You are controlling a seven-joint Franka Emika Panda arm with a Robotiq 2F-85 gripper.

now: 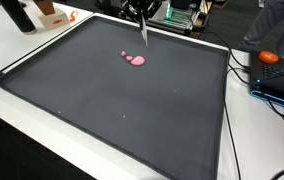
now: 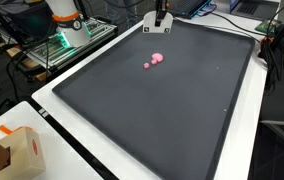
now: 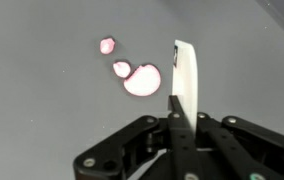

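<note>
My gripper is shut on a flat white scraper that points away from the jaws. In both exterior views the gripper hangs over the far part of a dark grey mat, with the scraper held above it. Three pink blobs lie on the mat just to the left of the scraper's tip in the wrist view. They also show in both exterior views. The scraper is apart from the blobs.
The mat lies on a white table. An orange thing and cables sit by one mat edge. A cardboard box stands at a table corner. Green-lit equipment is beyond the table.
</note>
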